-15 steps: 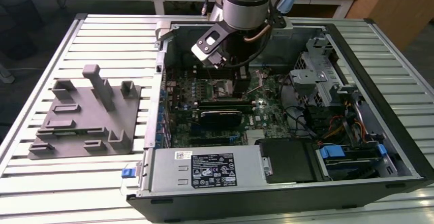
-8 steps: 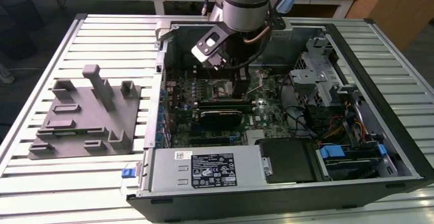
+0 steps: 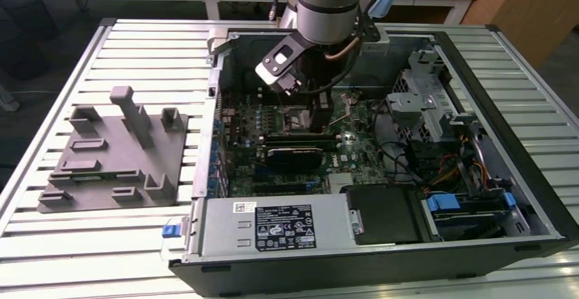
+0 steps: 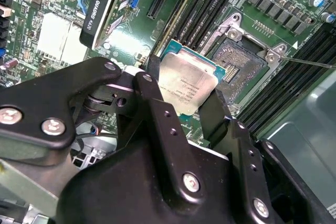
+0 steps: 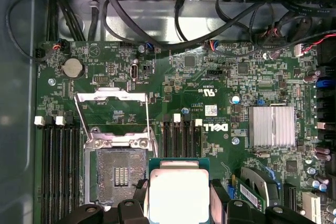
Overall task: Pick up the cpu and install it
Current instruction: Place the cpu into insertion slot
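- While the arm (image 3: 326,4) reaches down into the open computer case (image 3: 533,197), the gripper (image 4: 181,92) has its jaws drawn in only as far as the cpu (image 4: 189,80) allows; they pinch the chip by two opposite edges
- One black finger (image 4: 157,109) presses on one side of the chip and the other finger (image 4: 216,114) on the opposite side; the cpu sits squarely between them at their tips, its silvery top facing the cameras in both wrist views
- The chip is held over the green motherboard (image 5: 210,93), just beside the socket (image 5: 118,174) and not in it; in the first wrist view it covers the near ends of the black memory slots (image 5: 181,137) next to the socket
- The socket stands open; its metal frame (image 5: 113,114) is swung up and the bare contact field shows; a thin lever (image 4: 310,62) sticks out from it
- Well apart on the slatted table (image 3: 135,48), at the exterior view's left, lies a grey fixture (image 3: 108,156)
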You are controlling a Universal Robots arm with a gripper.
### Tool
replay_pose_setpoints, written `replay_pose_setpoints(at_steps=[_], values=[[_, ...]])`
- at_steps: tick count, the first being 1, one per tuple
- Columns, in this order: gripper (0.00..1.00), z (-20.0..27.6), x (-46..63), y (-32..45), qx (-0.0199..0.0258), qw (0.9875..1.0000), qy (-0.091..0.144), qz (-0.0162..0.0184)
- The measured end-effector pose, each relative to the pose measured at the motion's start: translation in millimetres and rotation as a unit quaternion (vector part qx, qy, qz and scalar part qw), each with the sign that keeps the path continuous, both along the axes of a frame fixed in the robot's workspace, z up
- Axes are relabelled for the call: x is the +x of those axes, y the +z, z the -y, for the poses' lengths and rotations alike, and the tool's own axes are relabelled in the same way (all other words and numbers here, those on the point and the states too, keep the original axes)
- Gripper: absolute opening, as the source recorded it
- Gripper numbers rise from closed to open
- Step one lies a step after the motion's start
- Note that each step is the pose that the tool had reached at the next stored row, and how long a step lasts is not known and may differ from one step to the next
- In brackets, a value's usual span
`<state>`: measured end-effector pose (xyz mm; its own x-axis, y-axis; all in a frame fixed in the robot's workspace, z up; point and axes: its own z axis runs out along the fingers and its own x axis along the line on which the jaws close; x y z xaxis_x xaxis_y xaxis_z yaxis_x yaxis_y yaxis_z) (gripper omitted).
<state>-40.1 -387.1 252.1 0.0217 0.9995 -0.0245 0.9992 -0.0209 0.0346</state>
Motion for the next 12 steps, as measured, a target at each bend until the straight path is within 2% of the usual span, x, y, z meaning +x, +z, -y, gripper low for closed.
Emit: replay_pose_setpoints(at_steps=[7,12], values=[[0.54,-2.4,-8.5,-2.2,0.0000,1.0000,0.000,0.0000],[0.54,-10.4,-9.3,-4.3,0.0001,1.0000,0.000,0.0001]])
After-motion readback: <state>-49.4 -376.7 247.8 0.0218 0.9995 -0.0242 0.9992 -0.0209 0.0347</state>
